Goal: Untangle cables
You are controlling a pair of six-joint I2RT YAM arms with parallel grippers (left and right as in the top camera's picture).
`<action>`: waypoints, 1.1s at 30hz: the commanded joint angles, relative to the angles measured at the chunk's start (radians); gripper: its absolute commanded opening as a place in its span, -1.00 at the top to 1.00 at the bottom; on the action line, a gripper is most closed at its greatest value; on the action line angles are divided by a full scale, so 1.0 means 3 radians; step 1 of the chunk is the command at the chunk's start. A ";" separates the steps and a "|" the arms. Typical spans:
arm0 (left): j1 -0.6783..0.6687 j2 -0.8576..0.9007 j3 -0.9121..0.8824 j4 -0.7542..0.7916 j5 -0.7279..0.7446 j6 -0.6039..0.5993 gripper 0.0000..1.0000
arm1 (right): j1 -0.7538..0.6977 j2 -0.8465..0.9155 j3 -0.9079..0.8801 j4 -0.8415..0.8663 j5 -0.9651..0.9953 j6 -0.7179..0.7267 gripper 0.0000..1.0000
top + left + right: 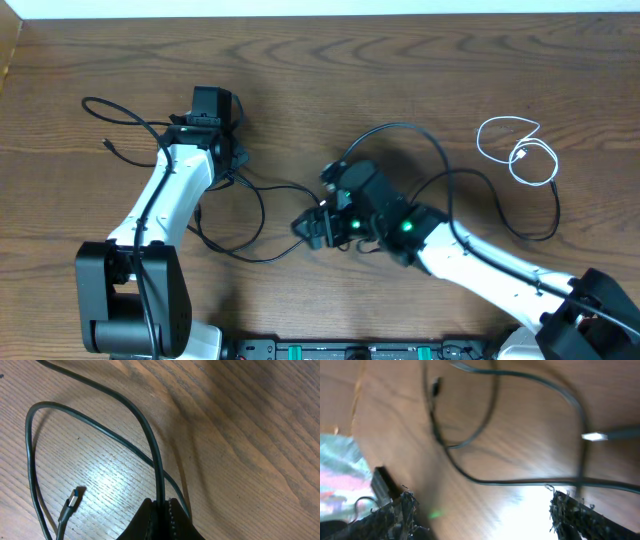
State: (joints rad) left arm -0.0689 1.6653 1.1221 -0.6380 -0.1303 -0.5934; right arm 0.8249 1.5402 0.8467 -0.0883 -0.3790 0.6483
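Wood surface [420, 60] fills the overhead view. The left arm reaches away from its base, and the left tool [212, 106] sits at the far middle-left. Black cables [130, 115] lie around it. One loops out to its left, and more cord trails from beside the arm toward the centre in a slack curve. The right tool [312, 228] is low near the centre, just beside that curve. Another black strand arcs behind the right arm and runs toward the right edge. A white cable [515, 150] lies coiled at the far right, well apart from both tools. Whether it touches the black strand near it I cannot tell.

From the left wrist, the left tool [161, 509] is pressed together on a black cable [150, 440]. The cable rises from between the fingers and bends leftward out of view, above a wide loop of another strand lying on the surface. A silver-tipped plug [73, 502] rests on the wood inside that loop. Further black strands cross beneath and beyond it.

The right wrist view is blurred. The right tool [480, 507] has its fingers [395, 515] wide apart with nothing between them. Beyond the tips a black strand runs across the wood. A bright plug end [594, 436] lies to the right and a small dark plug [436, 387] farther off.
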 commanded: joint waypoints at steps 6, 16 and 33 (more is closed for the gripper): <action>0.0010 0.0024 -0.0003 -0.0005 -0.0042 0.0058 0.85 | 0.0355 0.0017 -0.0015 0.0295 0.0221 0.0120 -0.66; 0.0010 0.0024 -0.0003 -0.0004 -0.0043 0.0058 0.85 | 0.0481 0.0017 -0.0015 0.0437 0.0198 0.0292 -0.61; 0.0010 0.0024 -0.0003 -0.0004 -0.0043 0.0057 0.85 | 0.0403 0.0017 -0.0015 -0.0374 0.0481 -0.0125 -0.99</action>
State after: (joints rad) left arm -0.0689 1.6653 1.1221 -0.6380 -0.1303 -0.5938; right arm 0.9508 1.5402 0.8444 -0.1658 -0.2806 0.6464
